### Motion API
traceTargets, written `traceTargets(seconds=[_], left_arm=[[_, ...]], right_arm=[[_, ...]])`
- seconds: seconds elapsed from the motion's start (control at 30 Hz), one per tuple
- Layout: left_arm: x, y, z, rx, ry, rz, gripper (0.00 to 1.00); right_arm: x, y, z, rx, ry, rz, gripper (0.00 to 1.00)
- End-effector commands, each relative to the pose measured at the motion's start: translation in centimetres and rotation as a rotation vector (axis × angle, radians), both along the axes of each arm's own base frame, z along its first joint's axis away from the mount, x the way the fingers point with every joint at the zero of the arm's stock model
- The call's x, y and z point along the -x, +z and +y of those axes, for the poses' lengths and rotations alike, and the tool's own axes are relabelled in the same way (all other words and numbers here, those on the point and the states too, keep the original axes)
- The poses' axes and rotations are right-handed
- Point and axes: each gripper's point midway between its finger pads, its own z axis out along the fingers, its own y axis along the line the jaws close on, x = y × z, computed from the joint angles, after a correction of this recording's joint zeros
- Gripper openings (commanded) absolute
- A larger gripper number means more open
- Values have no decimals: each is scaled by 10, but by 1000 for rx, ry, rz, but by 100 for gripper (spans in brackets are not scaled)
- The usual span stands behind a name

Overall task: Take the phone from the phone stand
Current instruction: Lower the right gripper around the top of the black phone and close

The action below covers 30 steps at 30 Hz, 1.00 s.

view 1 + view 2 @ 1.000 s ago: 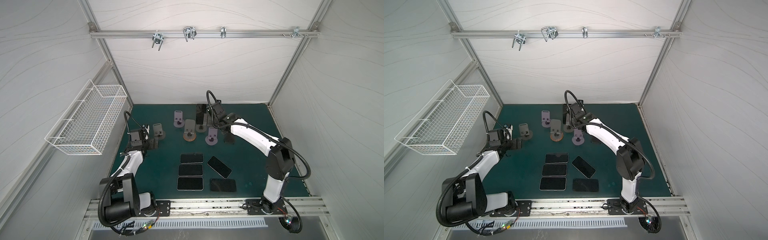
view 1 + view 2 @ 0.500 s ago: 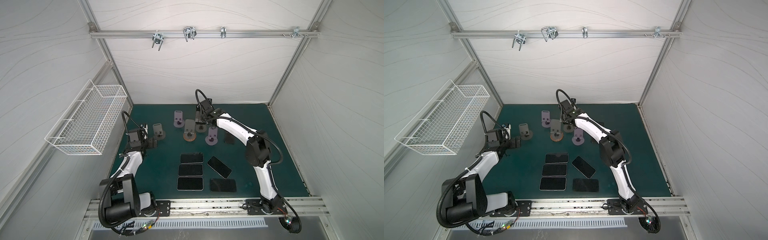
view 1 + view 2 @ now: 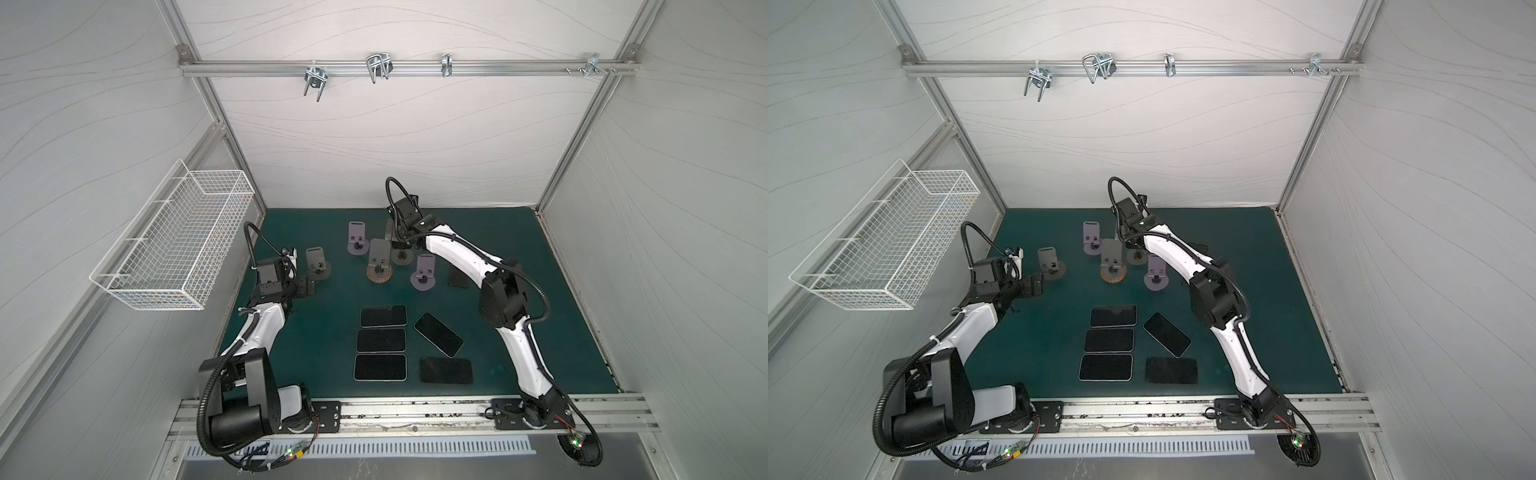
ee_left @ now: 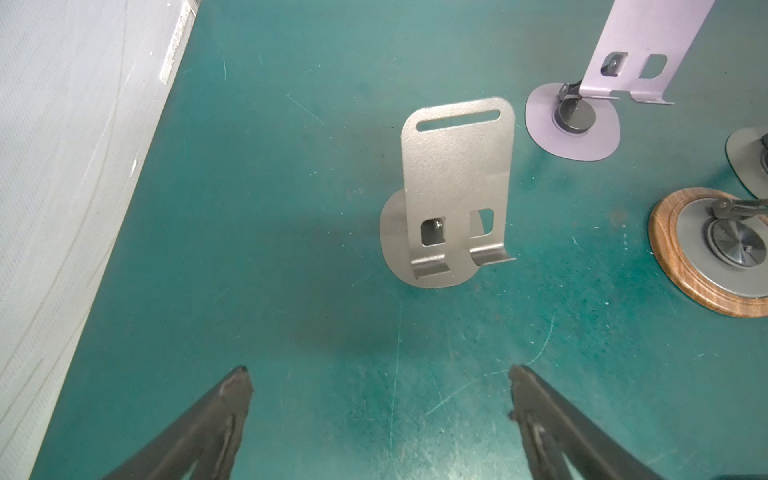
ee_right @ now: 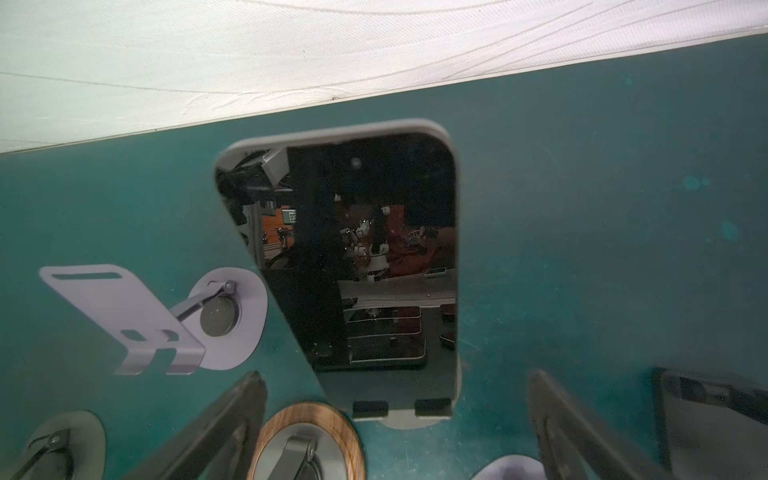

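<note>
1. Green matting under white walls, in a top view: the right gripper (image 3: 397,232) has swung in at upper centre, over the phone stand (image 3: 401,257). Other phones (image 3: 382,316) lie flat at lower centre.
2. Left wrist view: the left gripper (image 4: 378,370), released and empty, faces a bare grey stand (image 4: 453,195) at mid-frame.
3. Right wrist view: the phone (image 5: 361,257) leans in its stand at centre. The right gripper's jaws are spread wide and hold nothing; they look lined up for the grasp.

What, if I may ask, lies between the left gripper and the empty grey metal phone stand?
Only bare teal mat separates the left gripper from the grey metal phone stand, per the left wrist view.
</note>
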Motion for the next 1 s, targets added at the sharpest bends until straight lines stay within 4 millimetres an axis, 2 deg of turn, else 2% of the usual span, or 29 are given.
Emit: traceTargets(seconds=[0.0, 0.33, 0.63, 0.83, 0.97], left_arm=[[-5, 12, 1, -12, -11, -51, 98], [-6, 11, 1, -11, -10, -45, 98], [-6, 11, 1, -8, -13, -43, 97], [-7, 11, 1, -9, -12, -40, 97], [-7, 10, 2, -9, -10, -36, 97]], right_arm=[[-5, -3, 5, 3, -12, -16, 98], [-15, -8, 8, 3, -36, -43, 95], [-24, -14, 11, 10, -50, -64, 85], [-27, -11, 9, 15, -57, -77, 72], [-25, -8, 12, 5, -50, -78, 71]])
